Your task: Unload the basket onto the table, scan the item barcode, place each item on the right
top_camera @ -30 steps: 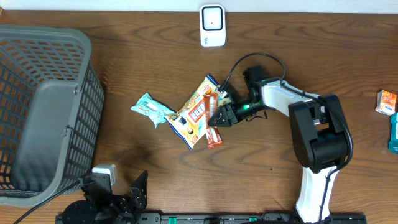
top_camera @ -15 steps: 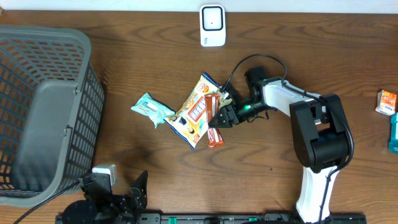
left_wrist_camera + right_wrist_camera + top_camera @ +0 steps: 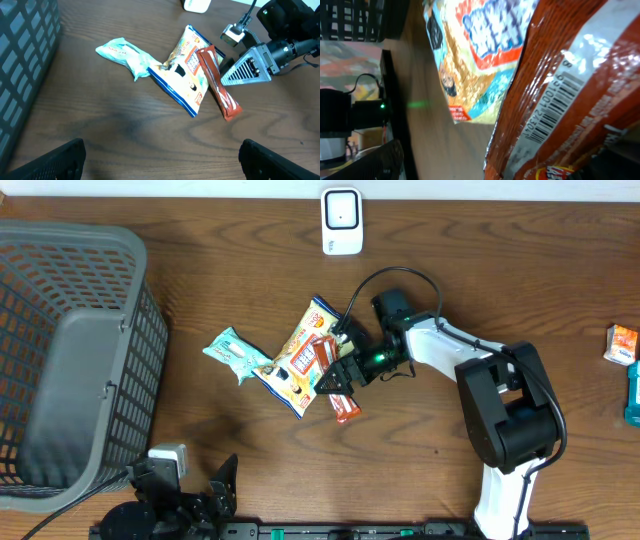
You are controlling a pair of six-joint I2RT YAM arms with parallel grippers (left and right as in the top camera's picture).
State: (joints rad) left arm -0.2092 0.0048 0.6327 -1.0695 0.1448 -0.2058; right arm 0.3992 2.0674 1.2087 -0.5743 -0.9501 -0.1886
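Three packets [image 3: 297, 362] on dark wood table [image 3: 200, 280]; left hand [image 3: 161, 151] splayed wide; right hand [image 3: 338, 376], grip unclear.

Red-brown wrapper [image 3: 530, 155], right wrist view: barcode [image 3: 564, 97] w/ digits approx. "8 99100 12430", last ones unclear. Snack bag [image 3: 480, 55]: big blue lettering on white/red panel, too blurred to read. Other views: nothing legible.

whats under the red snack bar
The red snack bar lies across one edge of the yellow snack bag, with its lower end on the table. The bag's print beneath it is covered.
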